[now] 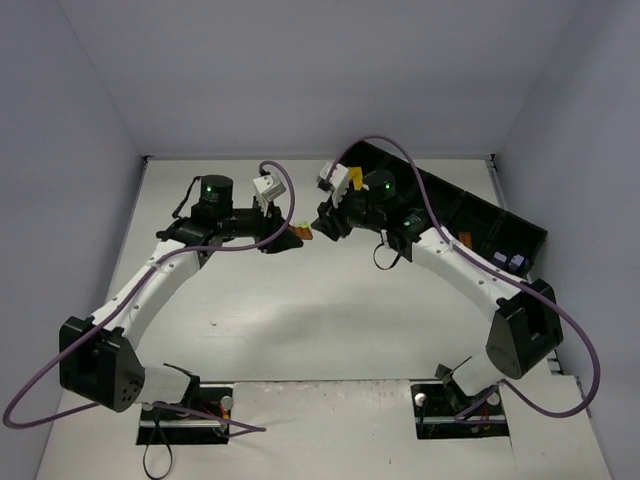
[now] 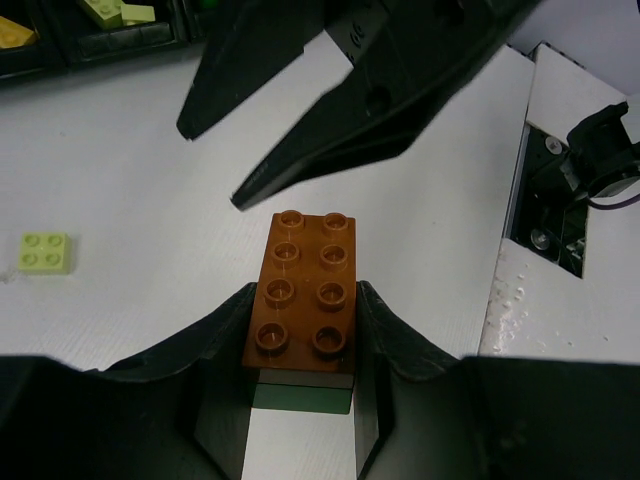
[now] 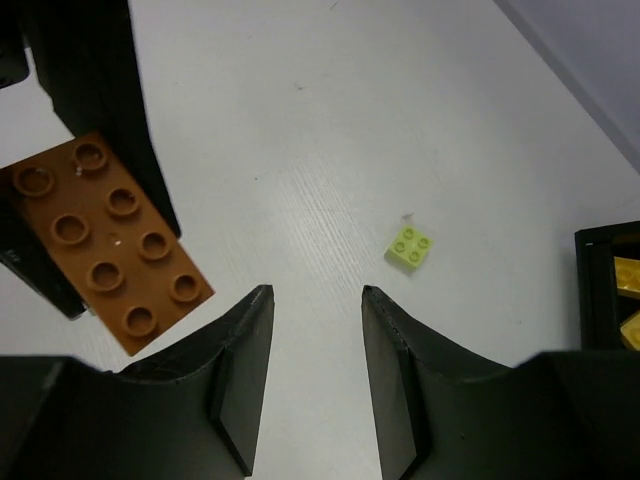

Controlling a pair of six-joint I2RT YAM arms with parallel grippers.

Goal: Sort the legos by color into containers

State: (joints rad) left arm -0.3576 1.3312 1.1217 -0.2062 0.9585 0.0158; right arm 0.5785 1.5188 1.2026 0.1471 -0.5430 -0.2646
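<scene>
My left gripper is shut on an orange-brown two-by-four lego, with a dark green lego showing just under it. In the top view this gripper holds the orange-brown lego near the table's middle back. My right gripper is open and empty just beside it, facing the orange-brown lego. A small lime lego lies on the table beyond the right fingers; it also shows in the left wrist view.
A row of black containers runs along the back right, with lilac legos in the near compartment. Yellow legos lie in a compartment at the right wrist view's edge. Yellow and lime legos lie in compartments.
</scene>
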